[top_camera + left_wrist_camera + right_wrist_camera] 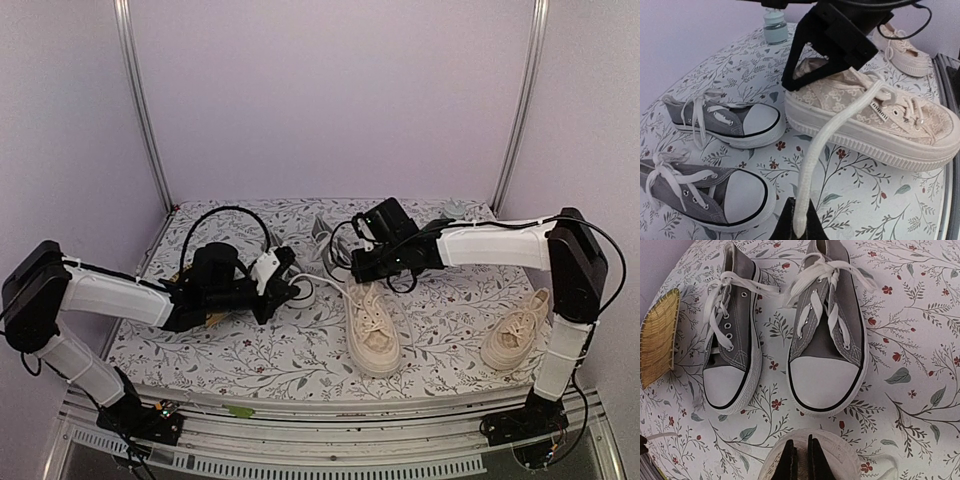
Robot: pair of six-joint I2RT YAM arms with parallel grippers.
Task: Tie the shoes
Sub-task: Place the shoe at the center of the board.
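The left gripper has its dark fingers clamped on the free end of a cream lace. From there the lace rises in a loose curve to the eyelets of the nearer cream sneaker, which lies on the floral tablecloth with its toe towards the arm bases.

The right gripper hangs over the far, rounded end of that same sneaker. Its fingers are drawn almost together, with only a dark slit between them. Whether they pinch anything cannot be told.

Beyond the cream sneaker's far end, the two grey sneakers lie side by side with white toe caps towards it. The larger-looking one lies straight and the other is beside it. Both have white laces tied in bows.

A woven straw piece sits past the grey pair, away from the cream sneaker. A small pale bottle stands farther back still. The second cream sneaker lies well apart to the right of the first, near the right arm's base.
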